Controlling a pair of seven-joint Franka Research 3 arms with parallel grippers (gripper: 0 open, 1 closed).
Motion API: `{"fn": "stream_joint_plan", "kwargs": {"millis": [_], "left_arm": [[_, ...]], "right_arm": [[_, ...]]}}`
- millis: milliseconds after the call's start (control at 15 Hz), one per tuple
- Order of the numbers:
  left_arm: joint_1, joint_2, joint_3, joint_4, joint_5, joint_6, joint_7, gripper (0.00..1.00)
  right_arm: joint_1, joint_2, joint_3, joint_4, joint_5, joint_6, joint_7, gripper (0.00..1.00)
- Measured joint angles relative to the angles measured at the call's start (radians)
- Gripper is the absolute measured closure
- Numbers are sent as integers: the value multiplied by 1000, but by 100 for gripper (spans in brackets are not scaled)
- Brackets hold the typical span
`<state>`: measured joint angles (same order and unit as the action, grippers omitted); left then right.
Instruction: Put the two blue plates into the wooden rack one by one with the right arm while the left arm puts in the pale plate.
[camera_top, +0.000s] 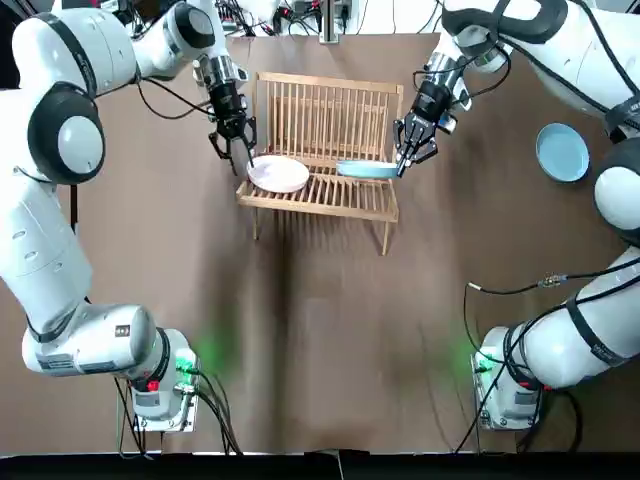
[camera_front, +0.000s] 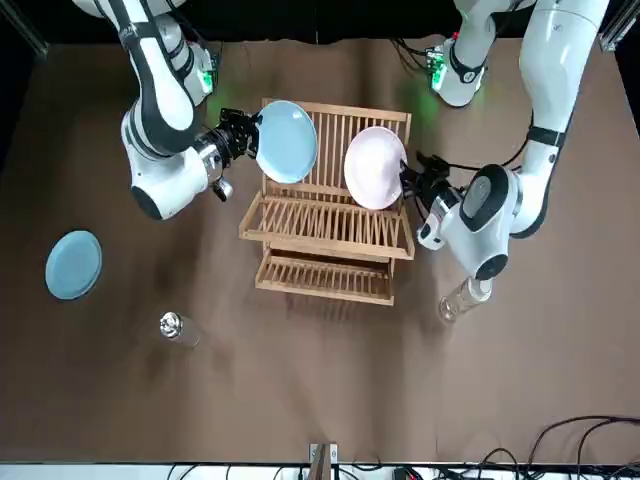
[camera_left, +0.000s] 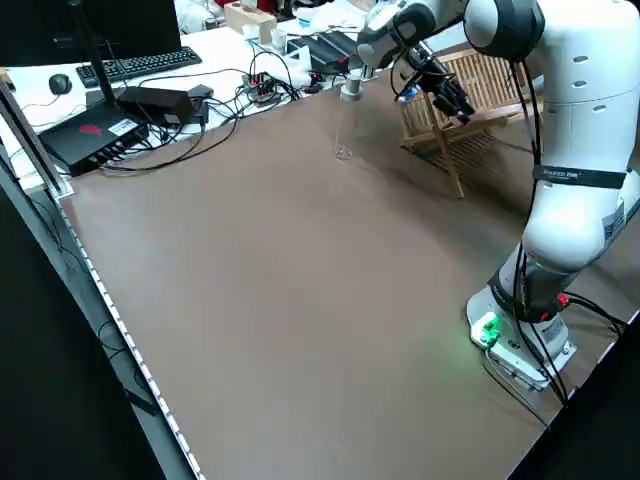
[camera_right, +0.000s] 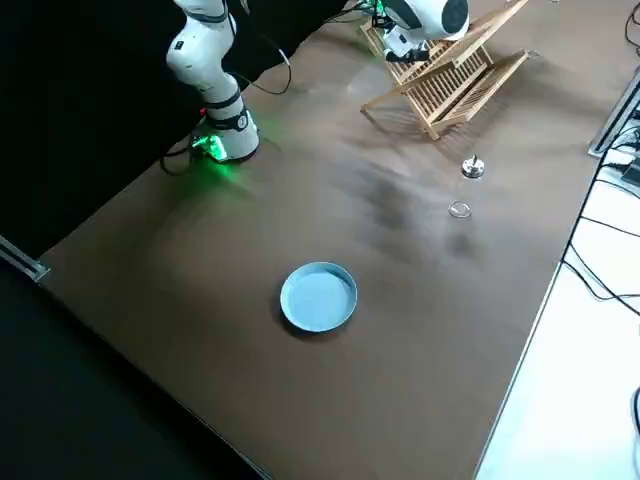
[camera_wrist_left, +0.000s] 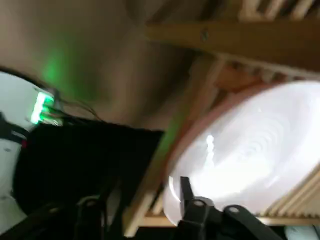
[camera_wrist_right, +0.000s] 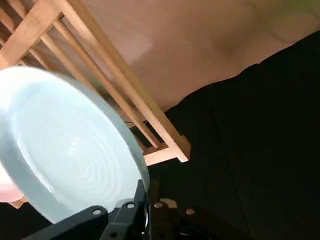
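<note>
We hold one plate upright for slatted wooden rack slots: right gripper clamped on round blue plate, left gripper open beside round pale plate.

This looks like a robotics lab, not a kitchen. Two white robot arms stand on bases fixed to a brown-covered table, with a green status light glowing at each base. On a white desk past the table's far edge lie a keyboard, a mouse, flat black boxes and tangled cables. Dark screening, perhaps curtain, closes the right side.
</note>
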<state>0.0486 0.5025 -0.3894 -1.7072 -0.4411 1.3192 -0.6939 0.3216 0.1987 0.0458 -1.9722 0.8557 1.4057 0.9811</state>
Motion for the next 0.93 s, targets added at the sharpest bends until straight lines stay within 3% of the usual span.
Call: {"fn": "stream_joint_plan", "kwargs": {"millis": [67, 133, 267, 533, 933], "left_arm": [[1, 0, 0, 15, 40, 0, 14, 36], [7, -1, -1, 51, 114, 0, 55, 19], [18, -8, 0, 87, 200, 0, 98, 2], [57, -73, -1, 135, 362, -1, 241, 1], [170, -180, 0, 174, 387, -1, 478, 1]], "right_arm": [[1, 0, 0, 0, 6, 0, 0, 96], [4, 0, 0, 0, 12, 3, 0, 93], [9, 0, 0, 0, 20, 20, 0, 92], [17, 0, 0, 0, 26, 30, 0, 91], [29, 1, 0, -3, 30, 30, 1, 90]]}}
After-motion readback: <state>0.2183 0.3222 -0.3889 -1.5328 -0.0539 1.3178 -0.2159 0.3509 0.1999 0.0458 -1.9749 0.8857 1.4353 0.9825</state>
